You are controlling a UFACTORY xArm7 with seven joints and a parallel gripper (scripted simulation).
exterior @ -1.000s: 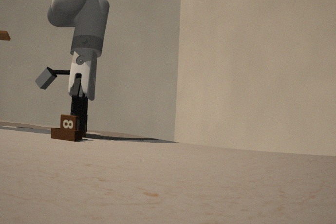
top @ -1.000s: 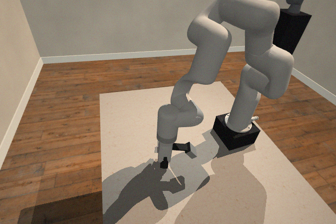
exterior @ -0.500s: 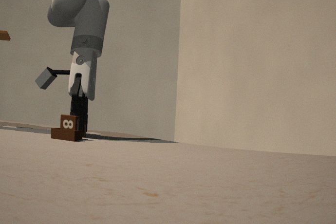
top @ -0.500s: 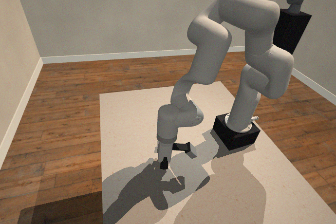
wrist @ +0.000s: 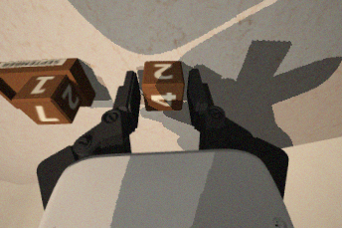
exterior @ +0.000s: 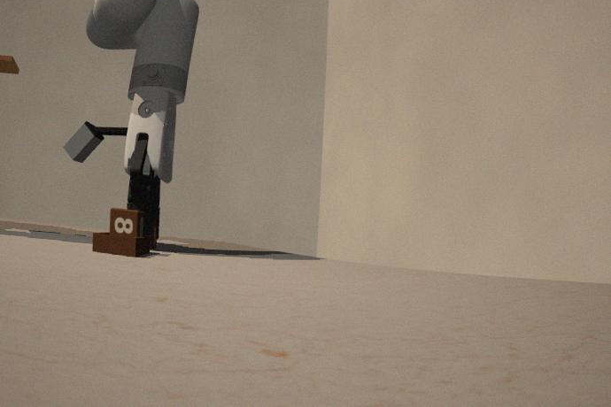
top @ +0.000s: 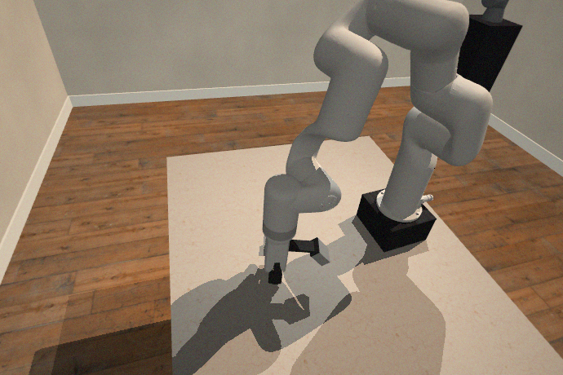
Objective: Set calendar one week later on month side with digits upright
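My gripper (top: 275, 276) (exterior: 150, 225) (wrist: 163, 82) is open and points down. Its fingers stand on either side of a loose brown cube (wrist: 163, 91), with a narrow gap on each side. That cube is outside the tray, on the table, with a 4 on top and a 2 on the side towards the wrist camera. The brown tray (exterior: 112, 246) (wrist: 85, 82) is left of the gripper in the wrist view, with a SEPTEMBER label on its far side. The other cube (exterior: 124, 223) (wrist: 48, 102) is in the tray; the exterior view shows its 8. The arm hides tray and cubes in the top view.
A grey box (top: 321, 251) (exterior: 83, 142) on a black bracket sticks out from the wrist. The arm's black base (top: 395, 230) stands on the pale table top (top: 213, 207). The tray is close beside the left finger in the wrist view. Arm shadows cross the table.
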